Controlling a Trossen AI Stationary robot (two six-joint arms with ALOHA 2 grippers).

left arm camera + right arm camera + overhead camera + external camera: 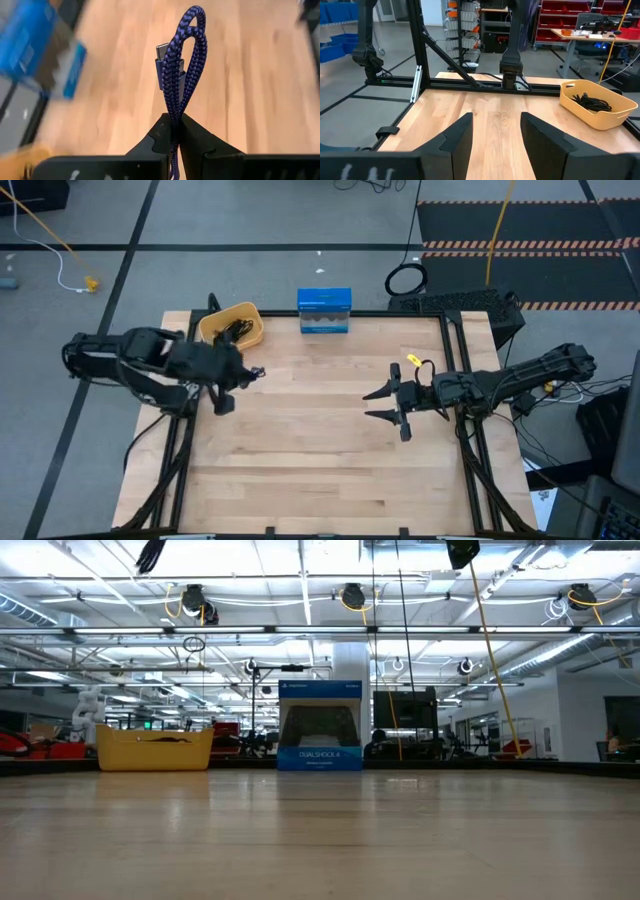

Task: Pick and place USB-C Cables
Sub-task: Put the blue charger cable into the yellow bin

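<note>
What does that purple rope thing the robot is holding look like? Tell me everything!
It is a purple-blue cable with a woven, braided skin, folded into a loop that stands up from the left pincer. A silver metal plug on a purple grip sits beside the loop near its top. The pincer's two dark fingers are shut on its lower end. It hangs above the wooden table, touching nothing else.

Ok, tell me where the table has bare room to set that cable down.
Bare wood spans the middle between left gripper, shut on the purple cable, and open right gripper, and the near half. Crowded: the far edge with yellow bin and blue box.
</note>
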